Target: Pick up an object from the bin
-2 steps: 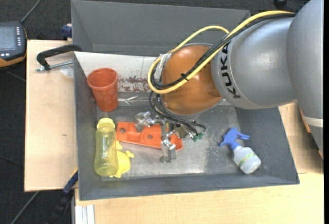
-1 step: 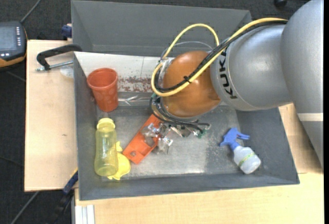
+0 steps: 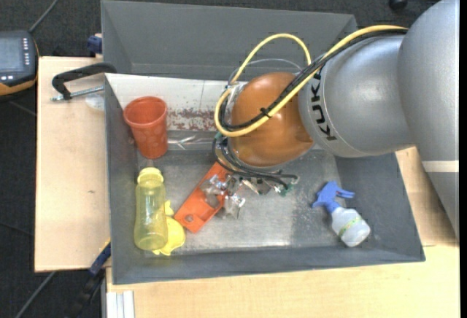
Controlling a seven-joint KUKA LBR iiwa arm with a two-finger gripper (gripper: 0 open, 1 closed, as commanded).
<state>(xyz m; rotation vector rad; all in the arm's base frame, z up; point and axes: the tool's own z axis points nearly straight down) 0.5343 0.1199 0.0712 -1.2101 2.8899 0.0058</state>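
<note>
My gripper [image 3: 228, 196] is low in the middle of the bin, below the arm's orange cover. It sits right at the upper end of a flat orange plastic piece [image 3: 194, 212] that lies slanted on the bin floor. Whether it touches or holds that piece cannot be told. Just right of the gripper are its own thin dark cables, partly hidden by the cover.
A yellow see-through bottle [image 3: 149, 211] lies along the left wall, with an orange cup [image 3: 147, 125] standing behind it. The back wall is whitish with brown specks [image 3: 188, 119]. A small white spray bottle with a blue trigger [image 3: 343, 220] lies at the right.
</note>
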